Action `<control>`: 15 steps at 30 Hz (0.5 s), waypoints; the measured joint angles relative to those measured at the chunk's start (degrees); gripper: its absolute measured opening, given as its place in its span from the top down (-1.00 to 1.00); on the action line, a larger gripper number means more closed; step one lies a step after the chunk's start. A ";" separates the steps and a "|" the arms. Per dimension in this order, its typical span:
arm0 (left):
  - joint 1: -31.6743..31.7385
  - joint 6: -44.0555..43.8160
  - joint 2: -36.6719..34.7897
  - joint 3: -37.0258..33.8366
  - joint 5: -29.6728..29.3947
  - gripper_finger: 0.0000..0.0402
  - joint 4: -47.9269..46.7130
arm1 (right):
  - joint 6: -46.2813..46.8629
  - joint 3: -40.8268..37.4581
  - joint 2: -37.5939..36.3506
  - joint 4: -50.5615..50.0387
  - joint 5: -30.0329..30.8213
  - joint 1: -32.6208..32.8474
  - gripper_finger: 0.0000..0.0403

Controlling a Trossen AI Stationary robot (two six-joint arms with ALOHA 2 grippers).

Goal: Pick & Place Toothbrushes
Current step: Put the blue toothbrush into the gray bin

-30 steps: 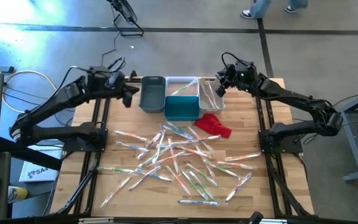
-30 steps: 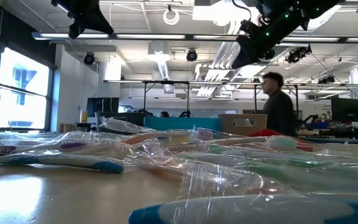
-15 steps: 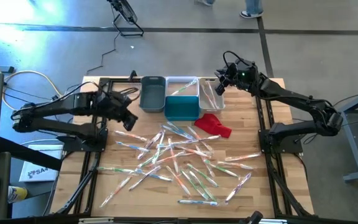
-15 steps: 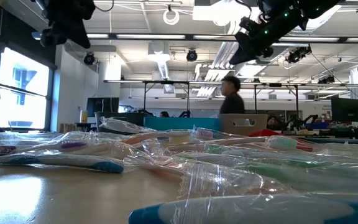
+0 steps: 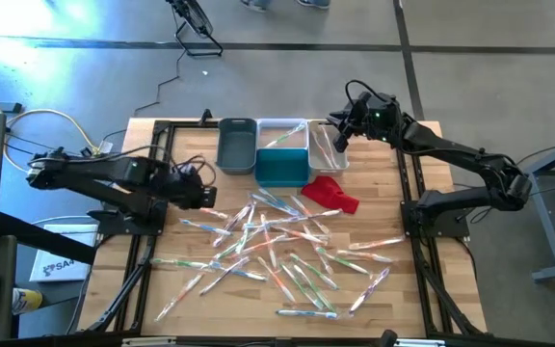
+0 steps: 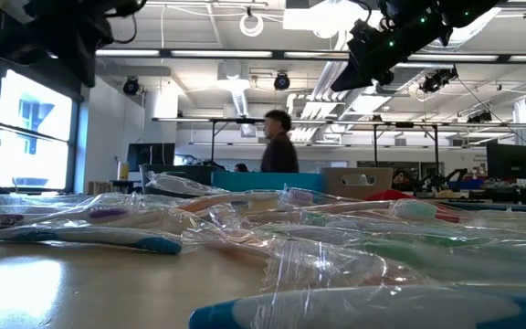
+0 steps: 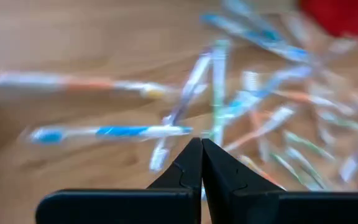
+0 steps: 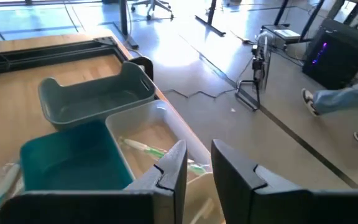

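Just right of the shut left pincer [image 5: 203, 197] lie the scattered toothbrushes [image 5: 277, 246].

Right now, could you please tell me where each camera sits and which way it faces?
High: overhead, facing down on the clear-wrapped toothbrushes; both arms show.
Low: table height, facing across the wrappers into the room; arms overhead.
Left wrist: behind the shut left gripper, facing the pile.
Right wrist: behind the open right gripper, facing the small rectangular white bin.
High and right wrist share the bins.
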 joint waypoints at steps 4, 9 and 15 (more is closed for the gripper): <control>-2.05 -9.80 4.06 0.01 1.73 1.00 -2.27 | 0.00 0.00 0.00 -0.03 -1.43 0.00 0.67; -2.48 -20.81 9.00 0.02 3.37 1.00 -3.17 | 0.02 0.00 0.00 -0.13 -1.43 0.00 0.67; -2.36 -32.26 15.23 0.01 4.65 1.00 -3.30 | 0.00 0.00 0.00 -0.67 -1.43 0.00 0.67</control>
